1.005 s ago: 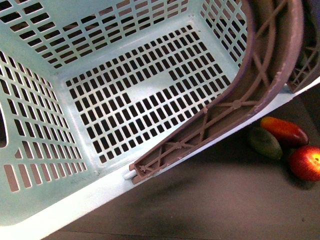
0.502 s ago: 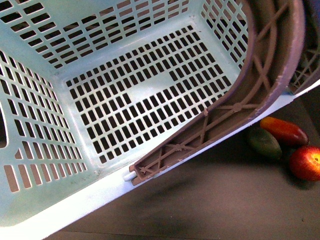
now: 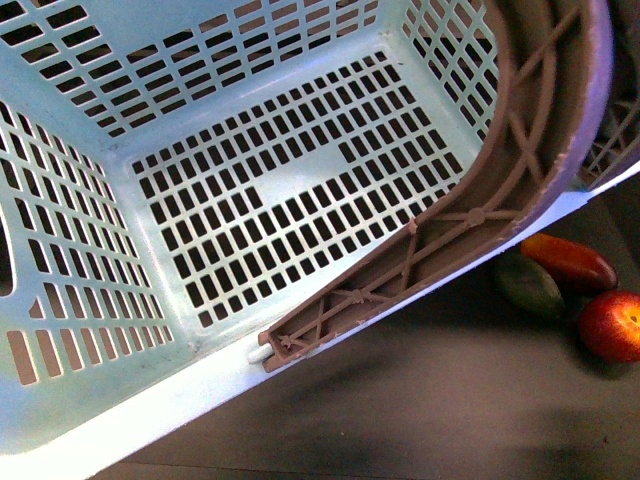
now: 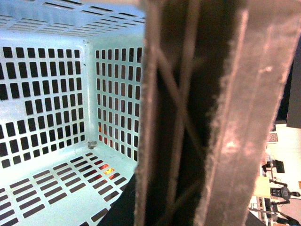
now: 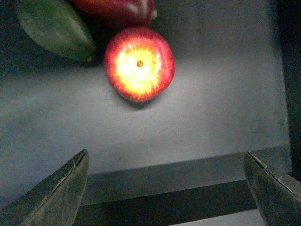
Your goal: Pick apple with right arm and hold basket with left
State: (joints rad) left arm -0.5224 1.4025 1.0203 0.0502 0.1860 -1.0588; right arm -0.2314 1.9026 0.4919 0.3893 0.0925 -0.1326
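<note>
Currently the right end effector (image 5: 165,155) is wide open and empty, its fingers (image 5: 56,193) spread above the dark surface (image 5: 211,117). The apple (image 5: 139,63) rests on the surface ahead of the fingertips, roughly centred on the gap and clear of both, with its stem dimple facing the wrist camera. Beyond the apple lie the green mango (image 5: 54,28) and the red mango (image 5: 115,7), the red one just beside it.

The left end effector is not seen, so its state cannot be told. A brown handle (image 4: 211,117) fills the left wrist view at close range, with the basket (image 4: 47,94) interior behind it. In the front view the apple lies outside the basket.
</note>
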